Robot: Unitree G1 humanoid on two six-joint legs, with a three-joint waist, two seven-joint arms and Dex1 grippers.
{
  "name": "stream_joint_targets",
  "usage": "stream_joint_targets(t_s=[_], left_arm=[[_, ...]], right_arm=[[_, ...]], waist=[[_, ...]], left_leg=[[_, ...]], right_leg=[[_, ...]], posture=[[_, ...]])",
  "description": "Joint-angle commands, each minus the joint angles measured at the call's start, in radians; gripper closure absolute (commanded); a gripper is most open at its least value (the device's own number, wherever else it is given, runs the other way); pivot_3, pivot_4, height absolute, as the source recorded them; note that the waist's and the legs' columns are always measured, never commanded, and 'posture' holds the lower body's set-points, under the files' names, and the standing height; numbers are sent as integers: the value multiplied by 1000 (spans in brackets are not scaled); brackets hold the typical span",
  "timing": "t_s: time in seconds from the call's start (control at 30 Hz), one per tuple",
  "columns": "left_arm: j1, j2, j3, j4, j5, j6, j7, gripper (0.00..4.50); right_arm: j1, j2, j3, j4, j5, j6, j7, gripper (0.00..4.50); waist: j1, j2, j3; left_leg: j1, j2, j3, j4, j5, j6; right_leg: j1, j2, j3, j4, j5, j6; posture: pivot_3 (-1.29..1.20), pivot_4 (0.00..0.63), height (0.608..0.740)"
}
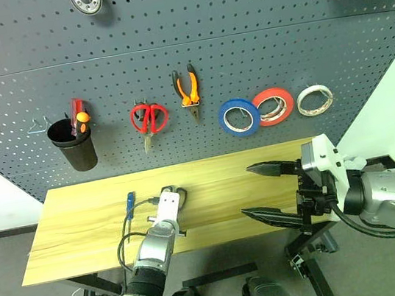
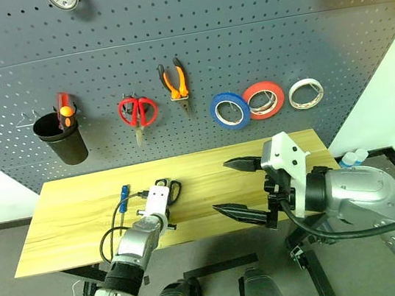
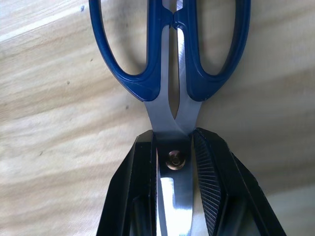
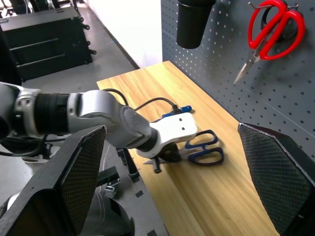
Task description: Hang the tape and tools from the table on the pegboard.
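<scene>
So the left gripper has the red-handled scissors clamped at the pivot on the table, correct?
Not quite: the left gripper is part open around the pivot of the blue-handled scissors, as the left wrist view shows. They lie on the table.

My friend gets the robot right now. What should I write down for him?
Left gripper: part open around the blue-handled scissors at the pivot; they lie on the table.
Right gripper: open, holding nothing, up over the table's right end.
Blue tape roll and orange-handled pliers: hanging on the pegboard, so done.
Blue-handled screwdriver: lying on the table beside the left gripper.
Left to do: lift the scissors and hang them on a hook, then the same with the screwdriver.
</scene>
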Motion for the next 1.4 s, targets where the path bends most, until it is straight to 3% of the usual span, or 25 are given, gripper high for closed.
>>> stream_joint_targets(t_s=[0.03,0.6,1.03,1.4], left_arm=[[36,27,-54,-45,45,-39,-17,3739],[158,85,-129,-237,143,-266,-25,3740],[143,87,-116,-283,184,-485,8,3740],[132,113,-91,-283,218,-732,65,3741]], right_arm=[[-15,-9,-20,0,-7,-22,11,0],[-16,3,-48,40,-1,-30,46,0],[-35,-2,-106,85,37,-51,102,0],[-10,-28,-248,142,124,-61,200,0]], waist=[[0,0,0],[2,3,2],[2,3,1],[2,5,-2]], left_leg=[[0,0,0,0,0,0],[-5,0,1,0,-2,2],[-5,0,2,2,-1,4],[-1,-1,4,5,-1,4]], right_leg=[[0,0,0,0,0,0],[-4,-1,0,-2,0,1],[-3,1,0,-1,0,1],[1,2,0,2,0,2]], posture=[[-182,112,717],[-181,97,717],[-178,73,717],[-181,42,717]])
